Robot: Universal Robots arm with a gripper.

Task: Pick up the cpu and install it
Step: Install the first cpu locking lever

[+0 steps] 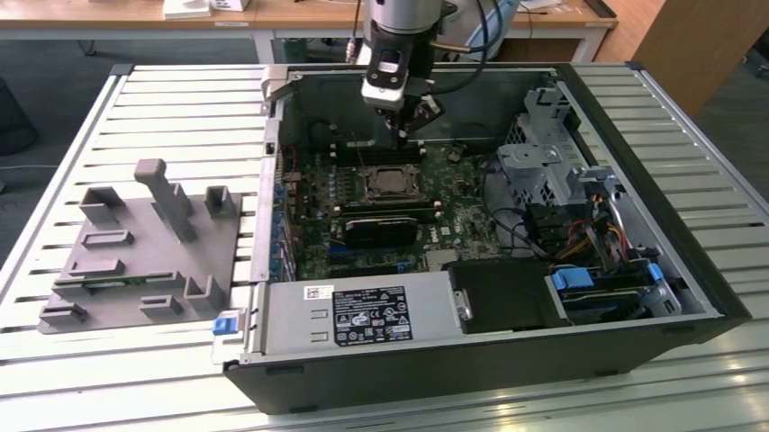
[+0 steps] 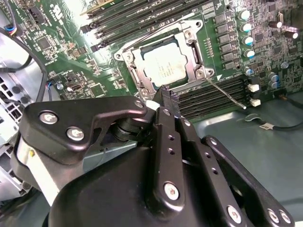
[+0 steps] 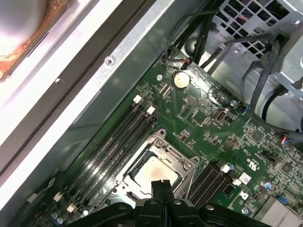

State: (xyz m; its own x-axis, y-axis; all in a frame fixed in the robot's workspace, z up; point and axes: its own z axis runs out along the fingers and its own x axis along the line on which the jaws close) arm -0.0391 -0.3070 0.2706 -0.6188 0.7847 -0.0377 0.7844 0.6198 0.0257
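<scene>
The cpu (image 2: 165,66) lies flat in its socket (image 2: 195,47) on the motherboard (image 1: 451,225), inside the open case (image 1: 481,360) mid-table (image 1: 180,108). It looks placed, though the wire lever (image 2: 225,92) seems unlatched. The arm (image 1: 402,27) hangs straight down, its fingers (image 2: 169,100) pinched together and empty, just above the socket's edge.

Silvery-grey cpu (image 2: 164,66), green motherboard (image 3: 210,126)
</scene>
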